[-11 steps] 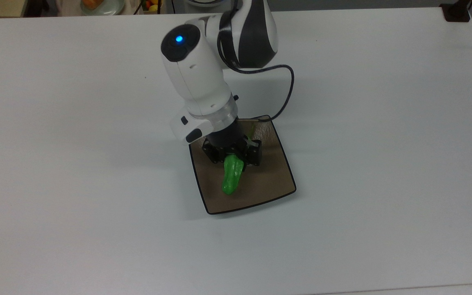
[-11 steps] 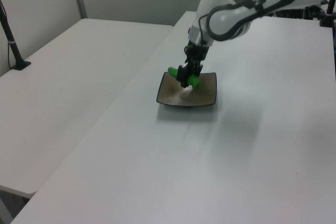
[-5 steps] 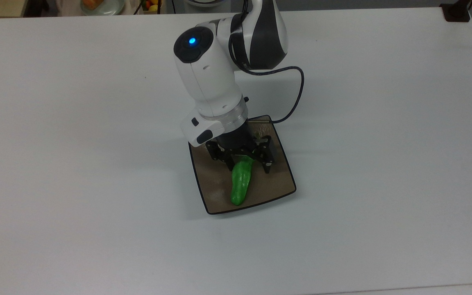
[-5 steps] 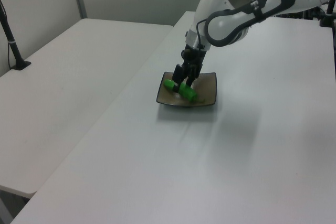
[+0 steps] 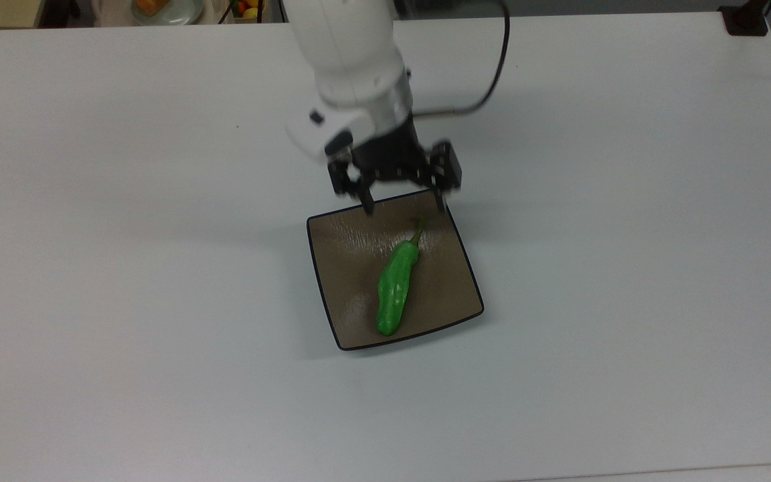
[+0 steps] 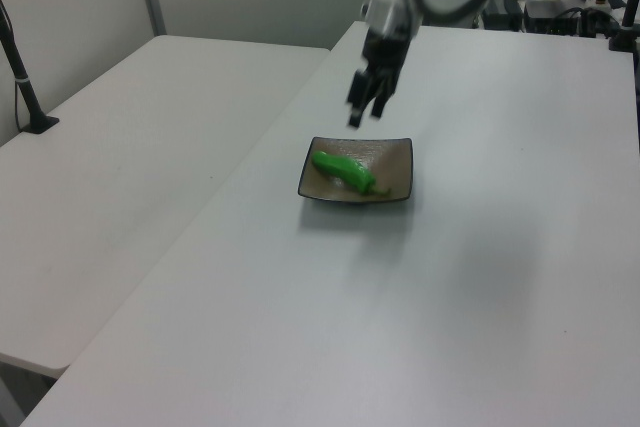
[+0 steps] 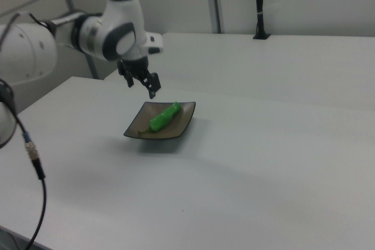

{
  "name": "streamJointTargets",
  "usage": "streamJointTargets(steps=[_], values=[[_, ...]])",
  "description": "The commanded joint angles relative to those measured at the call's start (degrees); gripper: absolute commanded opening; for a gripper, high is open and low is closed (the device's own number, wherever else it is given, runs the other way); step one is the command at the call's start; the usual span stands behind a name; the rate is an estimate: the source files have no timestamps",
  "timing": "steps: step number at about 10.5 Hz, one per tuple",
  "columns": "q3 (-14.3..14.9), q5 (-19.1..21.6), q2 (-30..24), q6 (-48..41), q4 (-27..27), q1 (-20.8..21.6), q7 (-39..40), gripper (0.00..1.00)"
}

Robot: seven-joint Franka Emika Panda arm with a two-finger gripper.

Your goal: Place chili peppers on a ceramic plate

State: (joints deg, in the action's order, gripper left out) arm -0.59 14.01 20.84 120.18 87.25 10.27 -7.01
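Since the frame half a second earlier the gripper (image 5: 402,204) has let go of the chili pepper (image 5: 395,289) and risen off the ceramic plate (image 5: 345,244); the pepper now lies free on it.

Top view: fingers spread wide apart, empty, tips over the plate's far edge. Pepper lies lengthwise across the plate's middle, stem (image 5: 417,229) toward the gripper, blunt end close to the plate's near rim. Plate sits on the white table (image 5: 626,268). Black cable (image 5: 486,87) loops off the arm beyond the plate.

Left view: gripper (image 6: 366,117) hangs above the plate's (image 6: 395,162) far edge, near its middle, clear of it, fingers apart. Pepper (image 6: 342,172) rests on the plate's left half, touching its surface.

Right view: gripper (image 7: 142,86) is above and to the left of the plate (image 7: 184,118), not touching. Pepper (image 7: 164,117) lies diagonally inside the plate.
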Motion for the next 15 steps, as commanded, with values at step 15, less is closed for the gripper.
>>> streamJointTargets(steps=[15], values=[[1.03,-12.08,-23.65,-18.49,10.75,2.74,8.41,1.0]])
